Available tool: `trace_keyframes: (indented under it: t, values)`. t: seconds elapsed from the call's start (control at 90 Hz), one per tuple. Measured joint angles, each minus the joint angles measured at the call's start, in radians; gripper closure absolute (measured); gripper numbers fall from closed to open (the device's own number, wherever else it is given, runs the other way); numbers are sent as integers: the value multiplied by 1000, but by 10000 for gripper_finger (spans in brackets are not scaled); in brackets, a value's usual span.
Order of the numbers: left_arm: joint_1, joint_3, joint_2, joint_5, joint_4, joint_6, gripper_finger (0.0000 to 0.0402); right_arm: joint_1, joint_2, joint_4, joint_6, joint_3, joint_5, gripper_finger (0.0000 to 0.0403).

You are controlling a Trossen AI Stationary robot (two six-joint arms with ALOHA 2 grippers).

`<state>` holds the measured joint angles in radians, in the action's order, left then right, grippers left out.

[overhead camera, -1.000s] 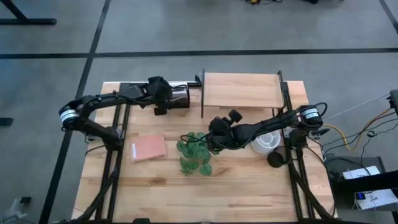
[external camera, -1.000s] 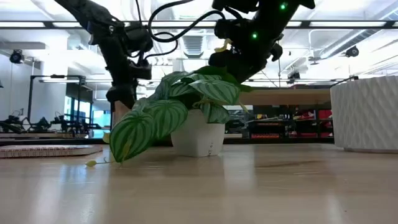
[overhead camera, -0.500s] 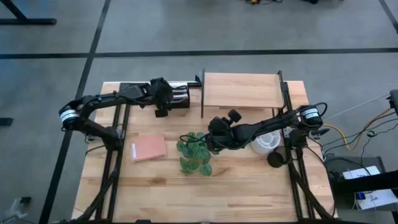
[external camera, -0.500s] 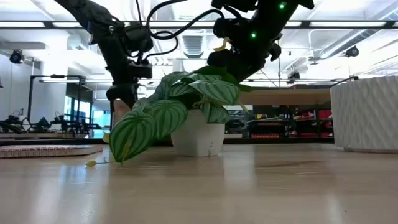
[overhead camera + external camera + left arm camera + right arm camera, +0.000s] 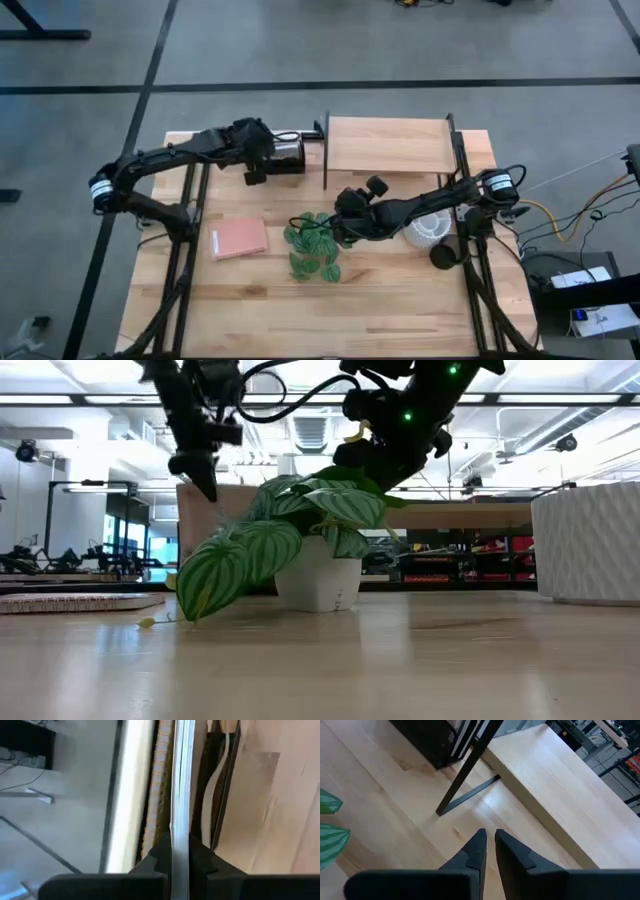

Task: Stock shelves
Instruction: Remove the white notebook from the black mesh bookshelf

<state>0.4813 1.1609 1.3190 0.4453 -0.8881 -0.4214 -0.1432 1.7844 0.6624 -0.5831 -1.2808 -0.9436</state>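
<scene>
High view: the shelves (image 5: 387,146) stand at the far middle of the desk (image 5: 250,300). The left arm reaches across the far left; the left hand (image 5: 272,153) is at a dark book rack (image 5: 290,152) just left of the shelves. The right arm extends leftward; the right hand (image 5: 340,222) is over the potted plant (image 5: 314,246).

Low view: both arms descend from above the plant.

Left wrist view: the fingers (image 5: 159,855) pinch a thin book (image 5: 181,780) edge-on.

Right wrist view: the fingers (image 5: 474,854) are nearly pressed together, gripping nothing, pointed toward the shelves' board.
</scene>
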Motion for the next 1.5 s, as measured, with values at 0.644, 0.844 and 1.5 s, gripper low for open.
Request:
trace_keyframes:
  t: [0.644,0.844,1.5]
  values:
    - [-390,126,-70,-194,-468,512,395,0,0,-19,0,0,0,374]
    - [-549,-10,-80,-183,-459,732,395,0,0,-19,0,0,1,378]
    - [-1021,-259,-94,-53,-542,1398,394,0,0,-29,0,0,1,378]
